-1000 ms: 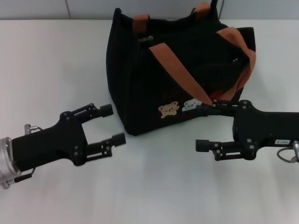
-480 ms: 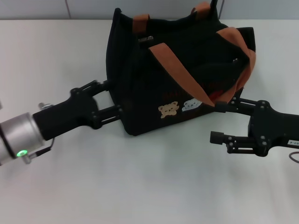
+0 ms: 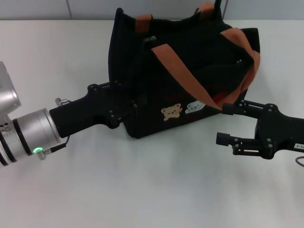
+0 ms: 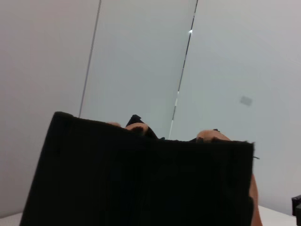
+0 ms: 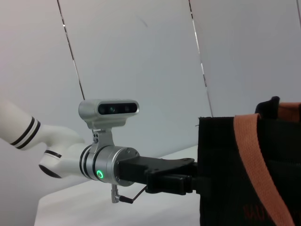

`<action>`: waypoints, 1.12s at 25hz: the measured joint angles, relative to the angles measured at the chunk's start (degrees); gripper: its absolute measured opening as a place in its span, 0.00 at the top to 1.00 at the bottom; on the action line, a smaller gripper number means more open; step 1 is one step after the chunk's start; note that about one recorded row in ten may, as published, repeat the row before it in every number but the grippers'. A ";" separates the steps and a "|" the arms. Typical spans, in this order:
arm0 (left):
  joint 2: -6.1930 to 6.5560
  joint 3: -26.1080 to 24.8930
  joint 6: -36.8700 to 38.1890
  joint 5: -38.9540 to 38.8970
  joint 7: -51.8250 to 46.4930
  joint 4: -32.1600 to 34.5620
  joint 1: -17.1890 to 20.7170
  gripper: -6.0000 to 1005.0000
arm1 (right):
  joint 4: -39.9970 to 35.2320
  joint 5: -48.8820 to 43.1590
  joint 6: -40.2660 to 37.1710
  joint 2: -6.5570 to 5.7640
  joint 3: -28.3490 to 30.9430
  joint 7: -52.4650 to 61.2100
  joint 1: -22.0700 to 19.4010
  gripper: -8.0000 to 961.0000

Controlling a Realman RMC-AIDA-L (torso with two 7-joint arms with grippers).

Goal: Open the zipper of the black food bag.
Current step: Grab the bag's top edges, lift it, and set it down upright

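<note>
Black fabric fills most of what you have to work with: the black food bag (image 3: pixel 183 76) stands upright on the white surface (image 3: pixel 152 190), toward the far side and a little right of centre, with its orange-brown handles (image 3: pixel 190 80) draped over the top. Your left pincer (image 3: pixel 128 105) is pressed against the bag's left end, low near the near-left corner; its fingers merge with the dark cloth, but they are still apart, not yet clamped on the fabric. The right wrist view shows it butted against that same end wall. Your right pincer (image 3: pixel 224 124) hangs just beside the bag's near right side, below the drooping handle, with its two fingers clearly apart and holding nothing. The zipper (image 3: pixel 148 40) runs along the top rim, and only a small metal piece at its left end shows; it lies above and beyond both pincers, well apart from the right one. To do this step well, use the left pincer as an anchor: hold the end panel firmly so the bag will not slide or fold when pulled. Then raise the right pincer over the rim, clear of the handles, and find the pull tab before closing. Pull along the zipper line, not upward.
</note>
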 joint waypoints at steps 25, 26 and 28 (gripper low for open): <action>0.27 -0.60 1.49 -0.16 3.43 -1.35 1.13 0.88 | 0.16 -0.16 0.93 0.32 0.00 -0.06 0.04 0.16; 0.38 -0.86 2.24 -0.16 3.34 -0.94 1.43 0.88 | 0.16 -0.16 0.93 0.32 0.00 -0.06 0.04 0.16; 0.51 -1.19 3.61 -0.16 2.86 0.25 1.96 0.88 | 0.16 -0.14 0.94 0.37 0.00 -0.06 0.04 0.16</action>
